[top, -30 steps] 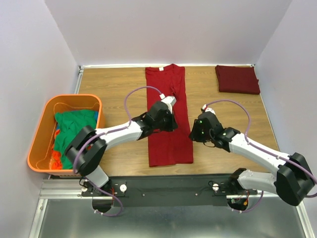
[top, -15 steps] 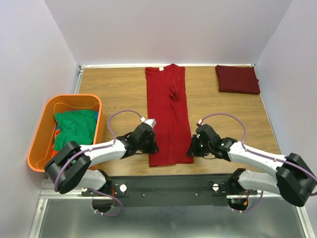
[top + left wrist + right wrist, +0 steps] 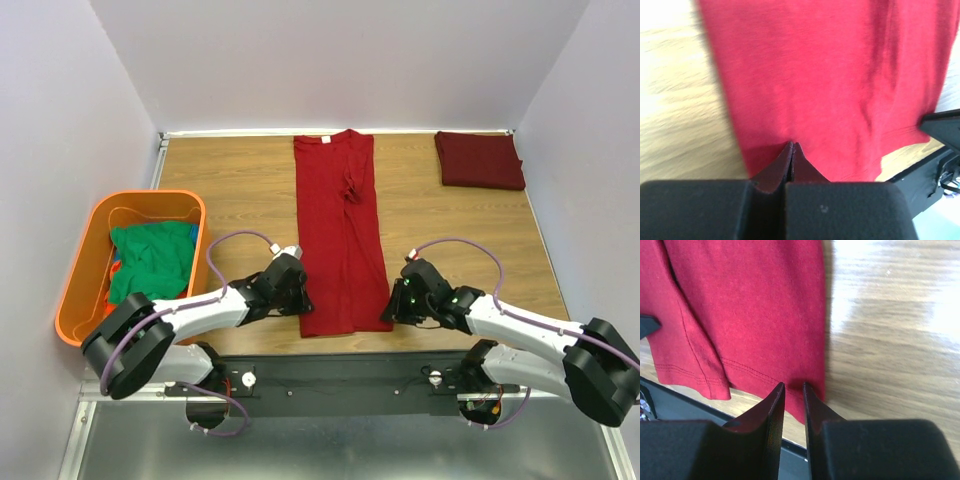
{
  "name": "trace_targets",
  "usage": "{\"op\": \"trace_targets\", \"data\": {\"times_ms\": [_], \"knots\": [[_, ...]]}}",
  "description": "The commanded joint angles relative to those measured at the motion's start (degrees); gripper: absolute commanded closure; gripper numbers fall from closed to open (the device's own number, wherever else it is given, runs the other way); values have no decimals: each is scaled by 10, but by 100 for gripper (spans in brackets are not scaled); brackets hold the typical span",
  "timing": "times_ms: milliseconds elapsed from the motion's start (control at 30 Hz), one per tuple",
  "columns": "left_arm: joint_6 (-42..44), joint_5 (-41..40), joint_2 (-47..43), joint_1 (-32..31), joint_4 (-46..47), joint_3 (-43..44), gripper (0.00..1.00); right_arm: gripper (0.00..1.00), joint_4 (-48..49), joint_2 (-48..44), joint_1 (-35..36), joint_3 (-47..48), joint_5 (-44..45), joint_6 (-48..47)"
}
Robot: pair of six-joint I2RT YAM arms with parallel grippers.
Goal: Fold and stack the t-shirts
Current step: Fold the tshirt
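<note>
Near edge: left gripper (image 3: 300,300), fingers (image 3: 771,172) pressed flat together at the left near hem corner of the bright red cloth t-shirt (image 3: 338,230); whether cloth is caught between them cannot be told.

Right gripper (image 3: 392,310), fingers (image 3: 816,407) drawn to a narrow slot, not yet closed, at the same shirt's right near hem corner.

Centre: that shirt, folded into a long strip, lies flat on the brown wooden table (image 3: 240,180), collar at the far edge.

Left side: orange plastic tub (image 3: 150,197) holding a crumpled green cloth garment (image 3: 150,258).

Far right corner: dark maroon folded t-shirt (image 3: 479,160), well apart from the red one.
</note>
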Motion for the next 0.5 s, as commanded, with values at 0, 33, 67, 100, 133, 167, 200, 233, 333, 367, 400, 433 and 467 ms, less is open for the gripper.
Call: {"op": "trace_targets", "data": {"times_ms": [0, 33, 67, 100, 133, 167, 200, 233, 333, 367, 400, 433, 467], "knots": [[10, -41, -38, -2, -77, 12, 100, 72, -54, -13, 3, -7, 26, 6], [14, -40, -40, -2, -84, 16, 100, 72, -58, -13, 3, -5, 28, 5], [22, -38, -40, -3, -92, 26, 100, 72, -60, -12, 3, -3, 29, 5], [28, -28, -39, -4, -98, 30, 100, 72, -63, -12, 3, -3, 29, 5], [30, -24, -39, -3, -97, 31, 100, 72, -63, -12, 3, -2, 29, 5], [30, -24, -38, -4, -99, 31, 100, 72, -63, -11, 3, -1, 29, 5], [31, 2, -37, -4, -98, 29, 100, 72, -64, -10, 3, 1, 29, 6], [33, 10, -36, -4, -95, 27, 100, 72, -64, -10, 3, 2, 29, 6], [39, 30, -29, -6, -90, 17, 100, 72, -64, -10, 3, 4, 29, 8], [39, 34, -27, -7, -92, 9, 100, 72, -64, -10, 3, 4, 29, 8], [38, 44, -25, -7, -91, 5, 100, 72, -64, -10, 3, 5, 29, 8], [36, 48, -24, -9, -92, 0, 100, 72, -64, -8, 3, 5, 29, 9], [35, 54, -23, -9, -95, -7, 100, 72, -64, -7, 3, 6, 29, 9]]}}
